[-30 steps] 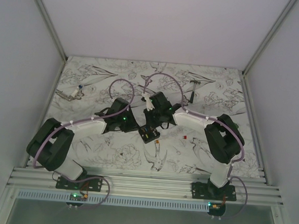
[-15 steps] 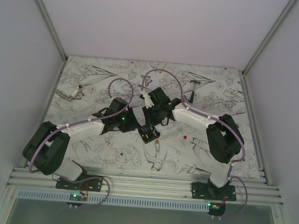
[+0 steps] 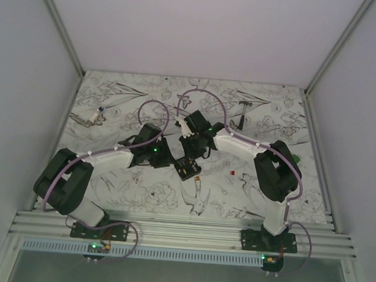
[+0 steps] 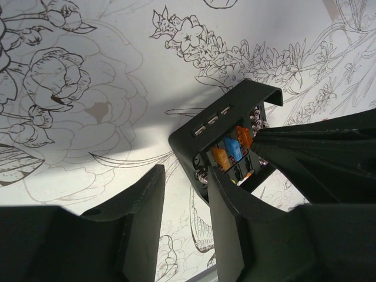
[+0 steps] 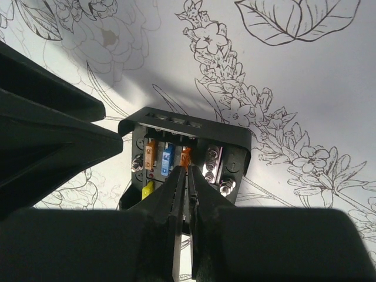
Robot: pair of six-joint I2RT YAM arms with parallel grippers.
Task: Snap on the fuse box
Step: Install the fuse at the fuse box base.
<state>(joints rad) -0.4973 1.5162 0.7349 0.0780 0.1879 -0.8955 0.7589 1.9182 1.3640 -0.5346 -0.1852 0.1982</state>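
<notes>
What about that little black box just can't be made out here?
- Top view: the fuse box is too small to show the detail on its face.
- Right wrist view: the right gripper covers the box's lower part; whether it pinches the orange fuse is unclear.
- Left wrist view: a finger of the left gripper and the right gripper hide the box's lower side.
</notes>
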